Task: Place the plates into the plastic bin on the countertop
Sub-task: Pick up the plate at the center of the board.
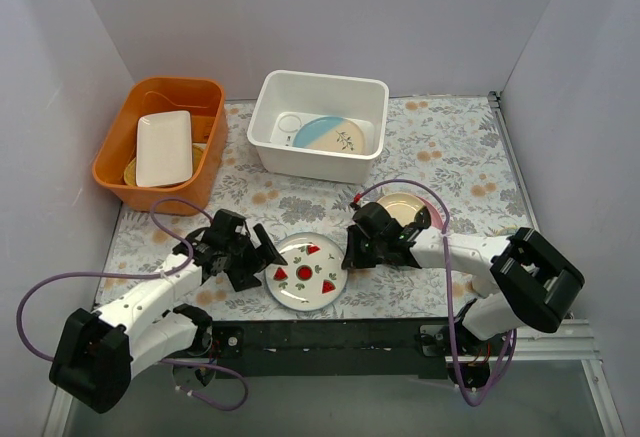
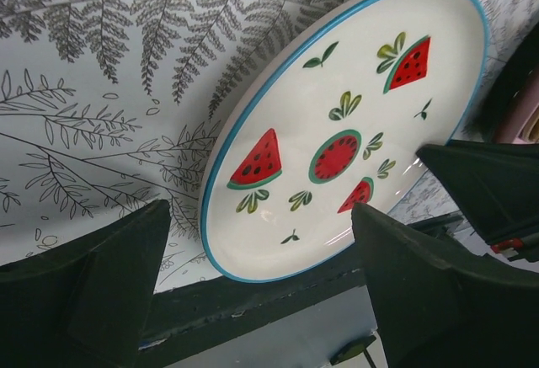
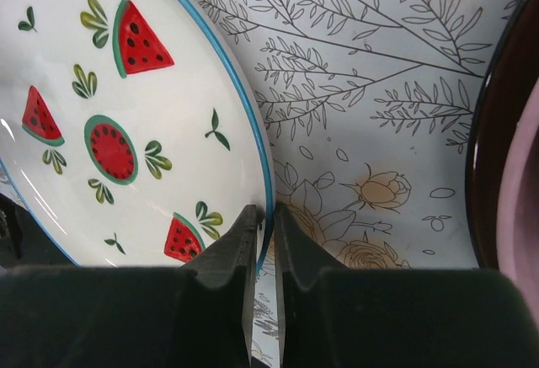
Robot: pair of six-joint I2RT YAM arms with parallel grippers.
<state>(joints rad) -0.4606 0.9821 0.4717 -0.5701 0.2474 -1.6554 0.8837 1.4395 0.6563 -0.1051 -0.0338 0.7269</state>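
Note:
The white plate with watermelon slices [image 1: 305, 272] lies at the near edge of the countertop [image 1: 450, 157], between my two grippers. My right gripper [image 1: 350, 248] is shut on its right rim; in the right wrist view the blue rim of the watermelon plate [image 3: 126, 115] sits pinched between the fingers of that gripper [image 3: 267, 212]. My left gripper [image 1: 263, 258] stands open just left of the plate, its fingers apart on either side of the plate's left edge. The white plastic bin [image 1: 318, 97] at the back holds a cream-and-blue plate [image 1: 330, 137].
An orange tub [image 1: 205, 147] at the back left holds a rectangular white dish [image 1: 164, 147]. A stack of plates [image 1: 403, 207], tan on top, sits partly under my right arm; its dark rim [image 3: 493, 132] shows at the right wrist view's edge. A black strip [image 2: 278, 301] borders the countertop.

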